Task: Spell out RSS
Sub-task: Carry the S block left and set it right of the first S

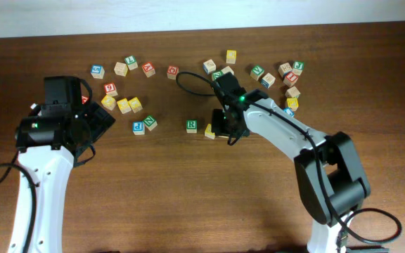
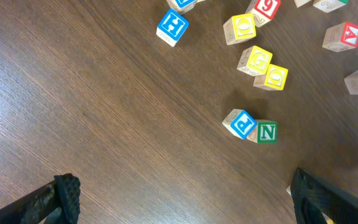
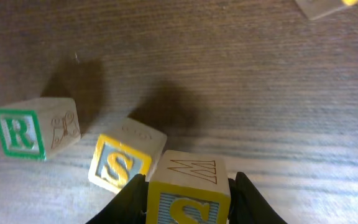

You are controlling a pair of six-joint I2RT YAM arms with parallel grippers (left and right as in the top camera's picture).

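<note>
Overhead: R cube (image 1: 191, 126) near mid-table (image 1: 188, 197), green letter face up. Just right of it, first S cube (image 1: 209, 131), yellow-edged. Right pincer (image 1: 223, 126) directly beside that cube on its right, pointing down at the wood. Second S cube hidden beneath the pincer here. Left pincer (image 1: 98, 121) well apart to the left, away from all 3 letters. Loose cubes (image 1: 259, 70) scattered along the far side.

Left wrist: left pincer (image 2: 188, 199) spread wide, 2 dark fingers (image 2: 67, 196) at the lower corners, only bare wood between them. Ahead, blue P cube (image 2: 241, 123) touching green N cube (image 2: 266, 132). Edge of the R cube visible behind the right finger.

Right wrist: right pincer (image 3: 188, 205) clamped on the second S cube (image 3: 191, 171), 1 finger against each side, yellow S face toward the lens. First S cube (image 3: 120, 163) just left of the held one, slightly turned; contact between them impossible to tell. R cube (image 3: 33, 134) further left, a small gap from the first S. Row order from left: R, S, S.
</note>
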